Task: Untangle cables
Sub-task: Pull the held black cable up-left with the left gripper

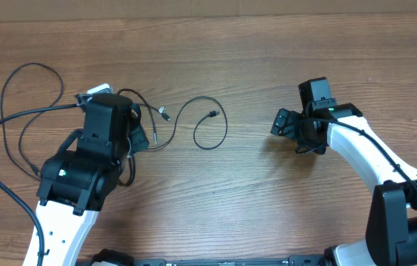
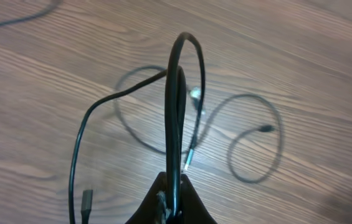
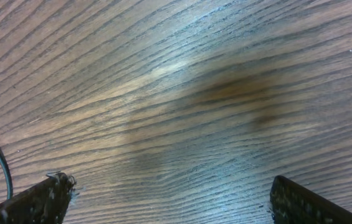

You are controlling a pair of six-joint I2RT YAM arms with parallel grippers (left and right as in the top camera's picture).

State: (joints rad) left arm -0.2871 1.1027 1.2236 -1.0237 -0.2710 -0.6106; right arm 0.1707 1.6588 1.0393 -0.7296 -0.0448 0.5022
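Observation:
Thin black cables (image 1: 209, 127) lie looped on the wooden table (image 1: 267, 59) between the two arms, with small plug ends (image 1: 214, 113) showing. My left gripper (image 2: 174, 182) is shut on a doubled strand of cable (image 2: 176, 93), which rises from its tips in a tall narrow loop above the table. Past it a cable curl (image 2: 256, 149) with a plug (image 2: 265, 129) lies flat. In the overhead view the left wrist (image 1: 108, 122) hides its own fingers. My right gripper (image 1: 285, 122) stands open to the right of the cables; its fingers (image 3: 45, 198) have only bare wood between them.
More thin black strands (image 1: 27, 111) loop across the table to the left of the left arm. A loose plug (image 2: 86, 200) hangs beside the left fingers. A dark strand (image 3: 1, 163) crosses the right wrist view's left edge. The right arm (image 1: 363, 155) reaches in from the lower right.

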